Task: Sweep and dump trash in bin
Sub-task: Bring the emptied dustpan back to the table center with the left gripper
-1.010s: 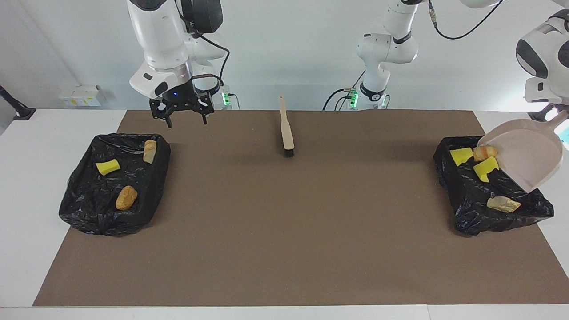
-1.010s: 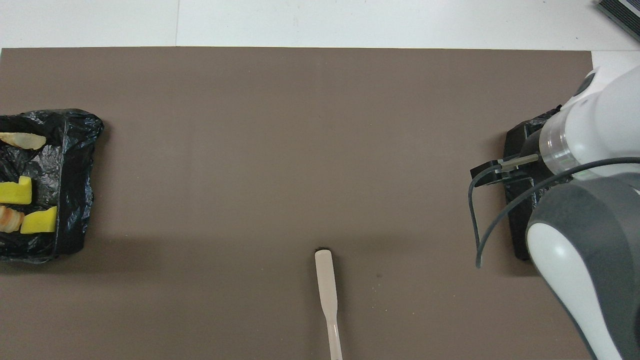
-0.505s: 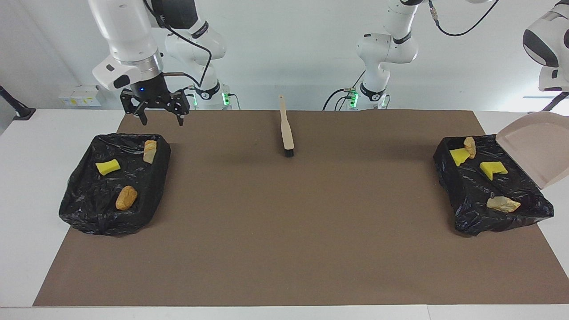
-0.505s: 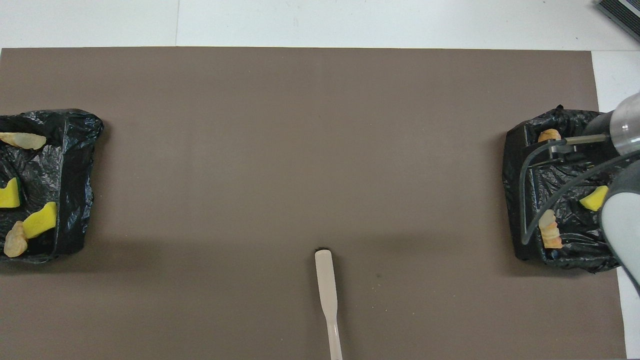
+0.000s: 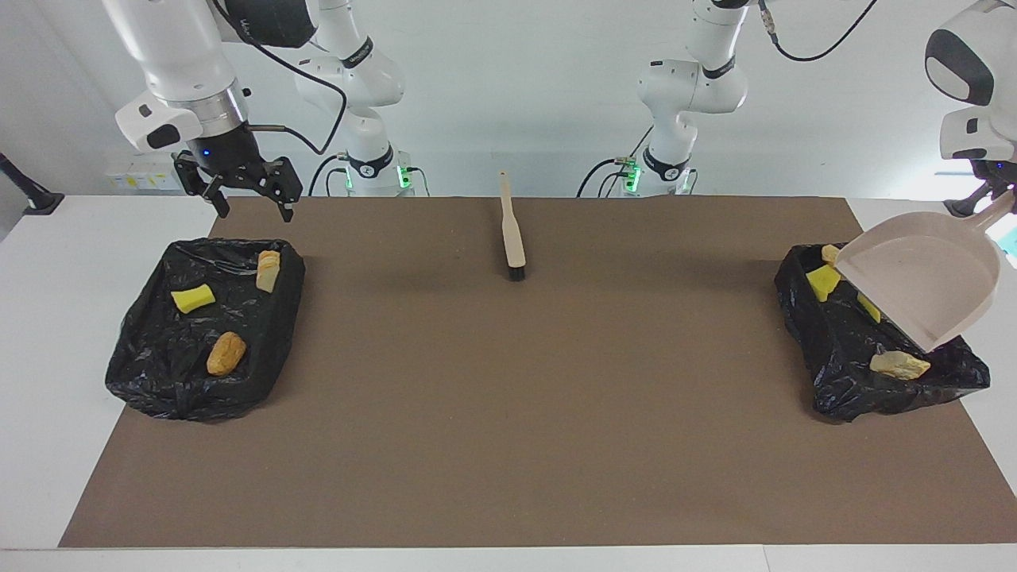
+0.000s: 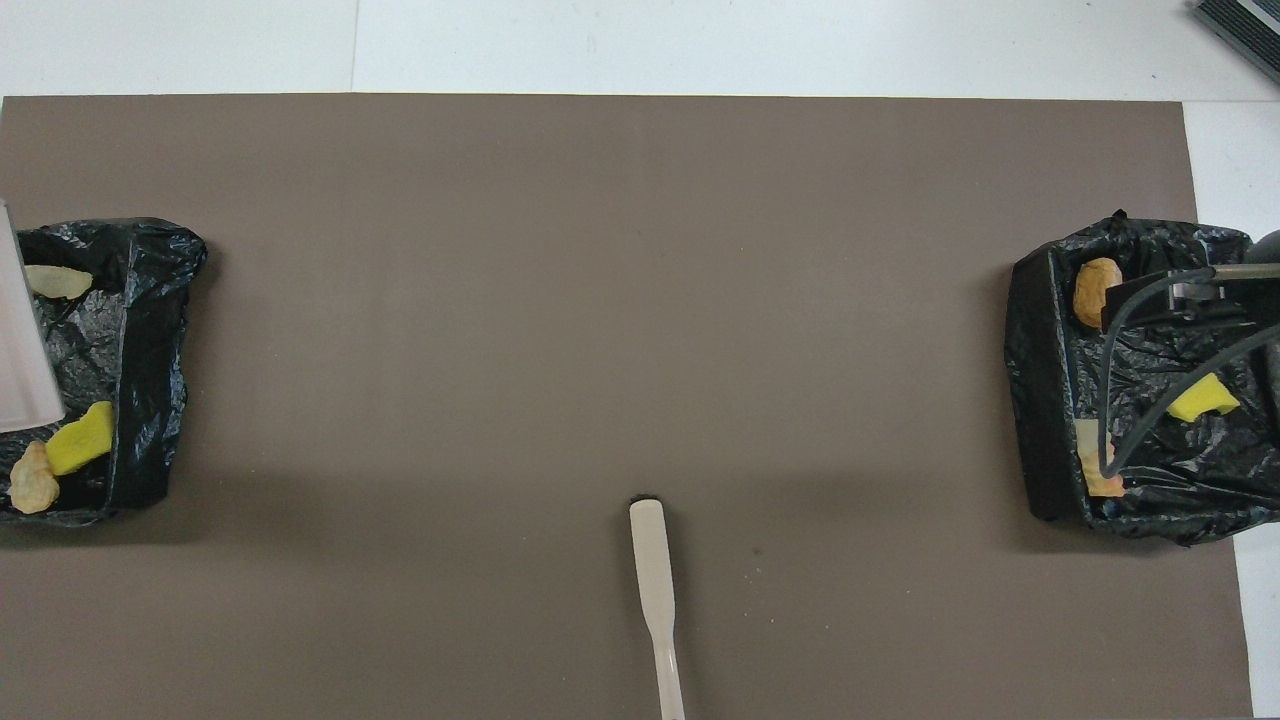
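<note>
Currently your left gripper (image 5: 987, 200) grips the dustpan (image 5: 922, 286) handle; the pan hangs tilted, mouth down, over the bin (image 5: 842, 365) below. Right gripper (image 5: 248, 189) waits open.

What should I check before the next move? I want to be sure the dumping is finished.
1. Dustpan emptied: ok, pan bare, tilted over the bin at the left arm's end.
2. Left gripper shut on the dustpan handle: ok.
3. Mat free of trash: ok.
4. Right gripper open, empty, above the other bin: ok.
5. Brush lying on the mat, untouched: ok.
</note>
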`<state>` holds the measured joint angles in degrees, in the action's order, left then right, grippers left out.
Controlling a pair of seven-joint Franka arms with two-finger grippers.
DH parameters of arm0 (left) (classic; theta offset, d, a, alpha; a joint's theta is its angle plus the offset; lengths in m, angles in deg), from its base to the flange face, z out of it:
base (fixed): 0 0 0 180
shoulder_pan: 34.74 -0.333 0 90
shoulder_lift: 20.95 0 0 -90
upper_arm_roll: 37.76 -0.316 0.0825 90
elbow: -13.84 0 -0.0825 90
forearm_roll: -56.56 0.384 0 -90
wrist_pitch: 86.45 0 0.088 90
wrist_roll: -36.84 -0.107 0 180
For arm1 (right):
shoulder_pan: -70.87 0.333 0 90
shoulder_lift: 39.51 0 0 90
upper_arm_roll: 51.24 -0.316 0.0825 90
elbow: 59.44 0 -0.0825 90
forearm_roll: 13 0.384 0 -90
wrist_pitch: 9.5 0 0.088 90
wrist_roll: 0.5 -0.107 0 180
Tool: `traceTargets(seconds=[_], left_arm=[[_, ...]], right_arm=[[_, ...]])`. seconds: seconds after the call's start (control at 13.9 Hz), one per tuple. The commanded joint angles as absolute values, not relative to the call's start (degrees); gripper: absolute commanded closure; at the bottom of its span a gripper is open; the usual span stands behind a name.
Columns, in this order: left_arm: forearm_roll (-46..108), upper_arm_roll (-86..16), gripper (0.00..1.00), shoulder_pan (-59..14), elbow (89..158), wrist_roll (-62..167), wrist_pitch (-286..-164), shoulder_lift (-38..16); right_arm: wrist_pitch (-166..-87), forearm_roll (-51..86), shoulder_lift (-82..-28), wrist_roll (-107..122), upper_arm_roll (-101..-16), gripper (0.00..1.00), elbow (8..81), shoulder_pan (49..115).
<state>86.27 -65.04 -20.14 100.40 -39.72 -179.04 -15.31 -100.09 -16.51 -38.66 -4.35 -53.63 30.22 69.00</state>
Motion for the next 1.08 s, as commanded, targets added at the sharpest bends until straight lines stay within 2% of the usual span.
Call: traceTargets(seconds=[0.0,0.36,0.72,1.01], left_arm=[[79.9,-61.2,1.0,-20.3,101.0,-25.4,-173.4,-17.7],[69.8,-51.8,1.0,-20.7,109.5,3.0,-172.7,-23.1],[59.3,-39.8,1.0,-20.6,111.4,33.9,-177.0,-21.7],[53.7,-30.8,1.0,-20.7,113.9,53.7,-188.6,-18.2]], right_arm=[[-99.9,-15.0,-36.1,-3.8,-53.7,0.0,33.0,68.5],[-99.8,-12.8,-35.5,-3.6,-53.5,0.0,34.0,67.4],[-101.4,-9.5,-33.1,-4.6,-53.4,0.0,37.8,66.0],[-102.8,-10.2,-32.9,-4.2,-53.6,0.0,38.0,66.0]])
